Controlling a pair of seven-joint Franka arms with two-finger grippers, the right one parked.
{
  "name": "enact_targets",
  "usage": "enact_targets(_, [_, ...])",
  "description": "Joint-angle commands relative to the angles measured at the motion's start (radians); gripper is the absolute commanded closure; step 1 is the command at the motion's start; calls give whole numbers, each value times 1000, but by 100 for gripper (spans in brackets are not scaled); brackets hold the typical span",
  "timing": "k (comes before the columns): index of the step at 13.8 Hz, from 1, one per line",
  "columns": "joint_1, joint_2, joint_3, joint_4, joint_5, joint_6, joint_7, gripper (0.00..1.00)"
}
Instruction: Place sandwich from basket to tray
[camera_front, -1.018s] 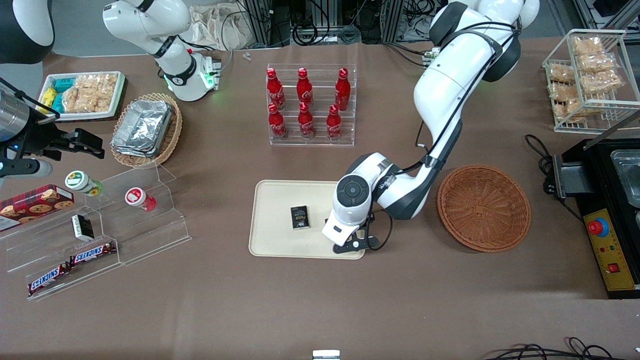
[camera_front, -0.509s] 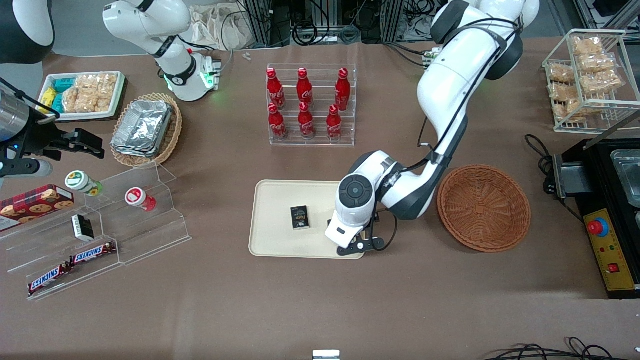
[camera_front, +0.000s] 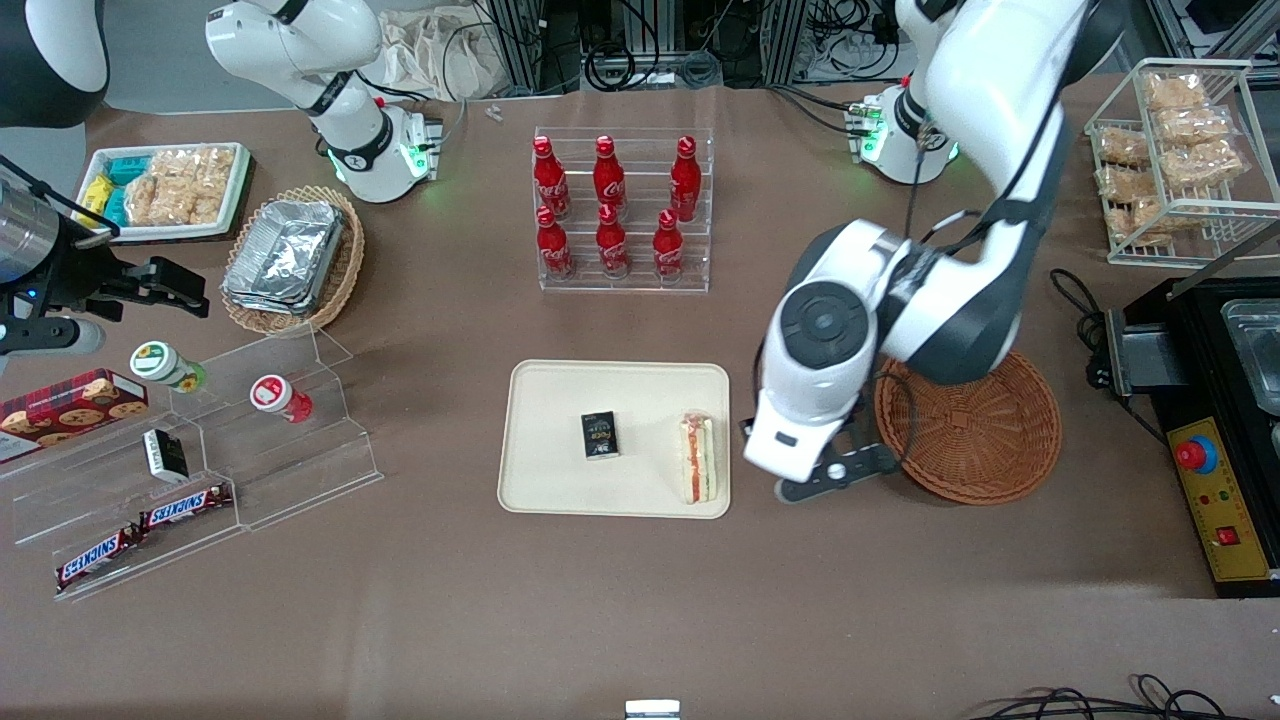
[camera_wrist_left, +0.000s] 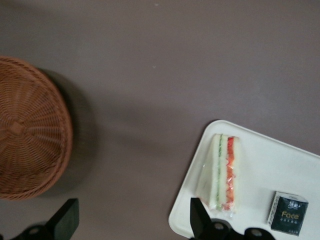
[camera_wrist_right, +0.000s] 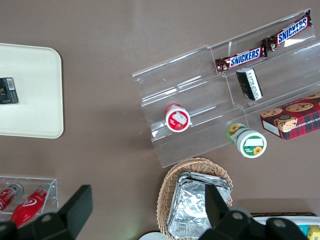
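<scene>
Cream-beige tray (camera_front: 560, 440) sits mid-table on the brown cloth; the clear-wrapped sandwich (camera_front: 698, 457) lies flat in it, along the edge nearest the working arm, with a small black box (camera_front: 599, 435) beside it; the gripper (camera_wrist_left: 132, 225) hangs above bare table between the tray and the reddish-brown wicker basket (camera_front: 985, 440), fingers spread wide and holding nothing; the basket appears to hold nothing, though the arm covers part of it.
</scene>
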Motion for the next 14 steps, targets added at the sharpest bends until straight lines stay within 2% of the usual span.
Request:
enact_targets(1, [49, -191, -3, -208, -33, 12, 56, 0])
enact_targets(4, [127, -341, -2, -343, -59, -7, 225, 0])
enact_targets(5, [167, -380, 0, -357, -105, -26, 318, 0])
enact_targets(7, [273, -418, 0, -351, -148, -112, 525, 0])
enact_targets(11, [405, -450, 1, -354, -155, -157, 775, 0])
enact_targets(14, [445, -461, 3, -368, -164, -163, 839, 0])
